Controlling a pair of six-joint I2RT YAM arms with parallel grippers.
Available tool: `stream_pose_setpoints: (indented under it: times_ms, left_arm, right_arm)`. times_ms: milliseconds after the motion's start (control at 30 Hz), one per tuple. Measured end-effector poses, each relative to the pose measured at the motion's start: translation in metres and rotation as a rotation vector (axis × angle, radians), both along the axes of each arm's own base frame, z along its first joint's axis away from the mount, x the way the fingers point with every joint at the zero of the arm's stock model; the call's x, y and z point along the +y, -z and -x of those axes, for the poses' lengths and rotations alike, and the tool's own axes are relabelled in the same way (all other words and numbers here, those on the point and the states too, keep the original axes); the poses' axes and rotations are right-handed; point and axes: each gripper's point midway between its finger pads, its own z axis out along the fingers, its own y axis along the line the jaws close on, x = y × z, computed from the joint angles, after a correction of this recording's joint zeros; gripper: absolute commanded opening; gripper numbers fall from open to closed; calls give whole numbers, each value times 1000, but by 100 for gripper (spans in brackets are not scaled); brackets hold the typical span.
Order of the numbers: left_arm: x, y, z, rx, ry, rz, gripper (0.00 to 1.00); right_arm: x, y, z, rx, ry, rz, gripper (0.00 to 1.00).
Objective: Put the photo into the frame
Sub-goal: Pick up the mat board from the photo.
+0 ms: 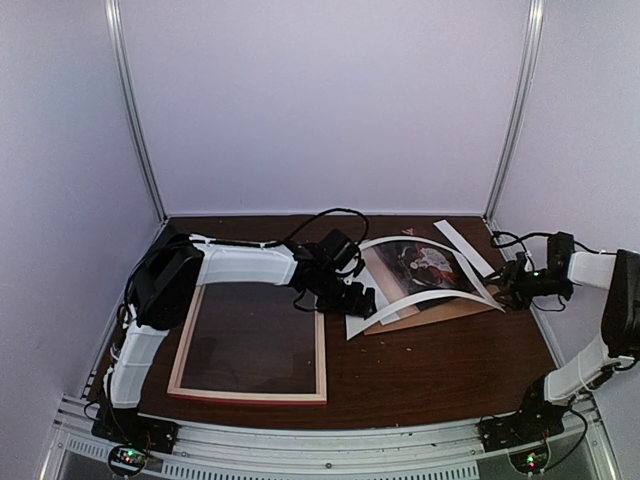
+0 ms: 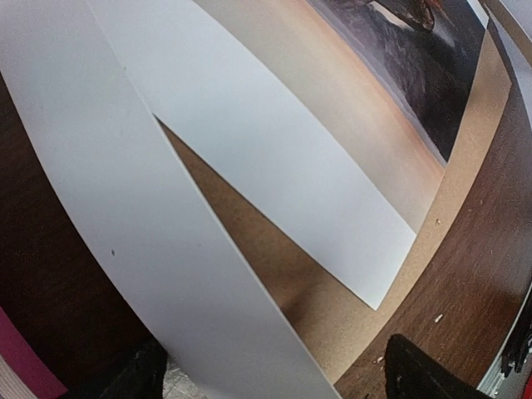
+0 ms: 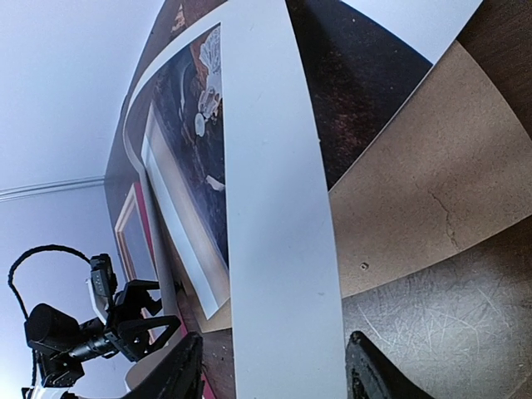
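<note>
Arms converge, left pincer [image 1: 360, 300] and right pincer [image 1: 502, 285] straddling the photo [image 1: 425, 265].

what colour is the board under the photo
The board is plain tan-brown; the right wrist view shows it best.

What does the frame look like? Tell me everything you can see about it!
The frame is a big wooden rectangle with thin bars. It lies flat on the table, front left, pale wood side up, with bright pink showing along its near edge. The dark table shows through its middle; the photo is not in it. The left arm crosses above its far side.
</note>
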Motion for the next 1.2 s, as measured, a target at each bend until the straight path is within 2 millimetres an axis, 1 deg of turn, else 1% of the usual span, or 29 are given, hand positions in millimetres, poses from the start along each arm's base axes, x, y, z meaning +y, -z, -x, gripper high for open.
stream_pose_setpoints:
  times_ms: [200,367,467,700,967,1200]
  left_arm:
    - [3,2,-3,-13,-12,-16,78]
    - [6,4,-4,-19,-19,-29,68]
    - [7,5,-4,-20,-20,-36,64]
    - [8,5,-3,-19,-19,-38,58]
    - [8,3,-4,-19,-18,-33,50]
    - [10,1,-4,-3,-20,1,46]
  right_arm:
    - [1,-6,-2,-18,2,-18,58]
    - [2,-3,0,-14,3,-26,58]
    - [3,-1,2,-8,3,-27,60]
    - [2,0,2,-8,2,-17,62]
    - [2,6,5,2,0,-6,68]
    - [0,12,6,15,2,7,69]
